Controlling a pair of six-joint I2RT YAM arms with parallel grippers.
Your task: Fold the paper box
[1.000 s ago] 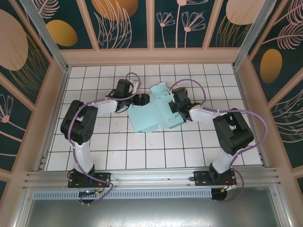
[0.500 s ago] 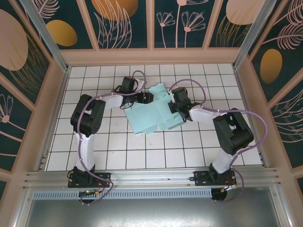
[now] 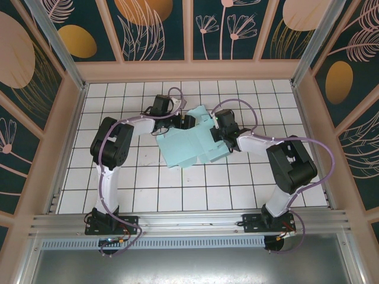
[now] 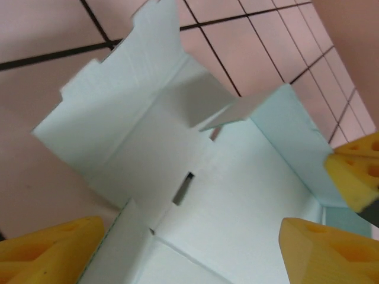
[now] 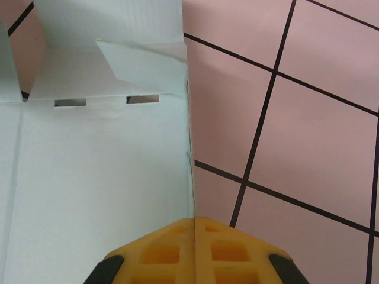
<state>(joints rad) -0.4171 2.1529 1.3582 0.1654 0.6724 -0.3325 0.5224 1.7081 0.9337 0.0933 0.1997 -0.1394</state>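
The paper box point(image 3: 183, 148) is a pale blue die-cut sheet lying partly opened in the middle of the tiled floor. My left gripper point(image 3: 190, 121) hovers over its far edge, open, with the sheet point(image 4: 237, 177) and a narrow slot point(image 4: 183, 188) between its yellow fingers point(image 4: 53, 248). One flap point(image 4: 231, 112) stands raised. My right gripper point(image 3: 217, 135) is at the sheet's right side, and its yellow tip point(image 4: 355, 171) appears in the left wrist view. In the right wrist view the jaws point(image 5: 194, 222) are shut on the upright right edge of the card point(image 5: 100, 177).
White tiles with dark grout point(image 3: 118, 183) surround the sheet on all sides. Wooden-framed walls point(image 3: 189, 71) enclose the floor, and an aluminium rail point(image 3: 189, 222) with both arm bases runs along the near edge.
My left arm shifted a little to the right at the sheet's far edge. The sheet shifted and turned slightly. The right gripper stayed in place, shut.
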